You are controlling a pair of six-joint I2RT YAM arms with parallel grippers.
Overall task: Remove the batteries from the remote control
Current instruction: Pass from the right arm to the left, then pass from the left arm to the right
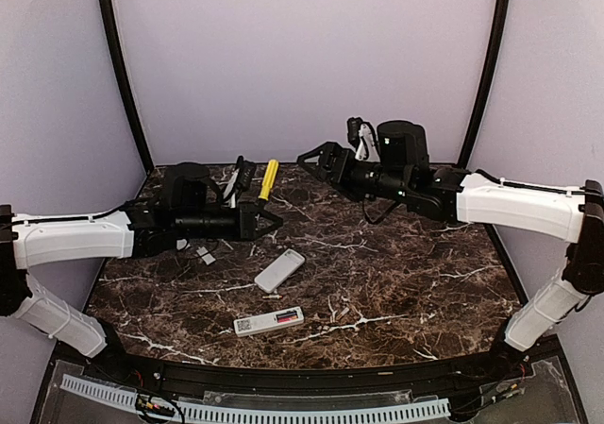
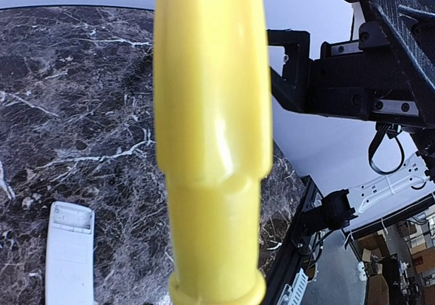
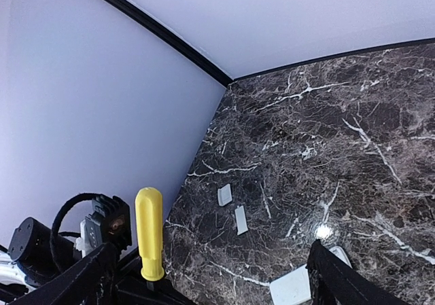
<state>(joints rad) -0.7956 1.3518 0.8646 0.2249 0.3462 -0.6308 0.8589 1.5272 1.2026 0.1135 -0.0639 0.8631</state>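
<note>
Near the front edge lies a white remote control (image 1: 269, 321) with its compartment open and reddish batteries (image 1: 284, 319) inside. A second white remote (image 1: 279, 270) lies face down further back, also seen as the remote (image 2: 68, 254) and the remote (image 3: 298, 286). My left gripper (image 1: 264, 218) is shut on a yellow-handled screwdriver (image 1: 269, 179), whose handle (image 2: 214, 142) fills the left wrist view and hides the fingers. My right gripper (image 1: 316, 158) hovers open above the back of the table, well apart from both remotes; nothing sits between its fingers (image 3: 88, 278).
Two small flat white covers (image 1: 205, 254) lie on the dark marble table (image 1: 396, 273) left of the remotes, shown as cover (image 3: 225, 195) and cover (image 3: 240, 219) from the right wrist. The screwdriver (image 3: 149, 234) is held above the table, handle up. A black frame edges the table.
</note>
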